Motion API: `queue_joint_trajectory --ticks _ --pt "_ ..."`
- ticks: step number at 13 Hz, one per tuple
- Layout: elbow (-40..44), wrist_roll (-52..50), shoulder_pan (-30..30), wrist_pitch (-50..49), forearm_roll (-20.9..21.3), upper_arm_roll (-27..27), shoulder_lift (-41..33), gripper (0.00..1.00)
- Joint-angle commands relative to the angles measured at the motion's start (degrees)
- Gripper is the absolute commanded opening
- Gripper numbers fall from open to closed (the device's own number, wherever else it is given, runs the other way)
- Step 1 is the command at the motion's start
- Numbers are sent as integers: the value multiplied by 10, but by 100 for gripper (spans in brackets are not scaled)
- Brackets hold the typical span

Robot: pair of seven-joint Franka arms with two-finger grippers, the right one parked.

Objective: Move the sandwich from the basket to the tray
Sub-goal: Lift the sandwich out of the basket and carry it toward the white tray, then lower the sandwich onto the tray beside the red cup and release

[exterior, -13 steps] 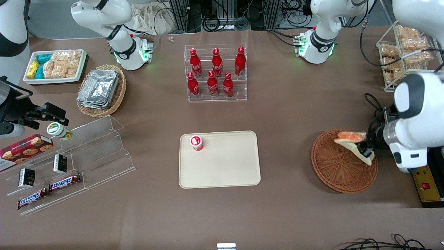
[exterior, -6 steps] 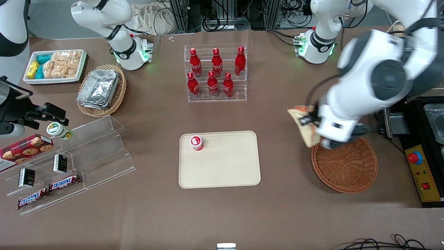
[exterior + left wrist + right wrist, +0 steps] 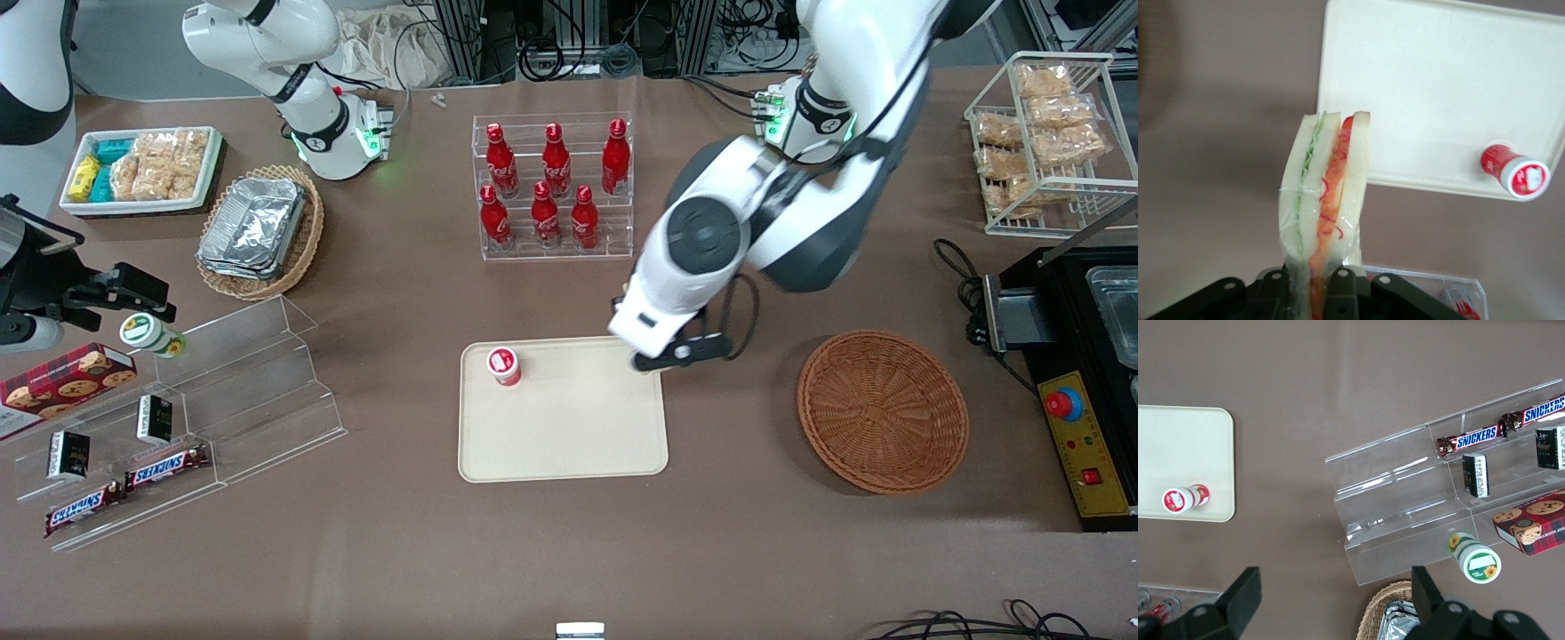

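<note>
- Cream tray [image 3: 569,436] lies under the gripper [image 3: 1313,283], which pinches the sandwich [image 3: 1325,200] upright.
- Risk: released on edge, the sandwich could topple against the small red cup [image 3: 504,365].

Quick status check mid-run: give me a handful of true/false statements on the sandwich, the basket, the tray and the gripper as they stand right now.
1. The sandwich is clamped in the gripper. True.
2. The basket holds a sandwich. False: nothing lies in it.
3. A small red-capped bottle stands on the tray. True.
4. The sandwich lies flat on the tray. False: it is held up, edge-on, above the table.
5. The gripper hangs over the basket. False: it is at the tray corner nearest the basket.
</note>
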Motion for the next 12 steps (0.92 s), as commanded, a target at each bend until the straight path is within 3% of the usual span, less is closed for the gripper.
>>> queue_joint_trajectory --ticks 1,11,12 --pt "18 14 -13 57 42 3 59 0" --pt "16 11 -15 187 146 4 174 0" --pt "15 10 -14 189 147 3 174 6"
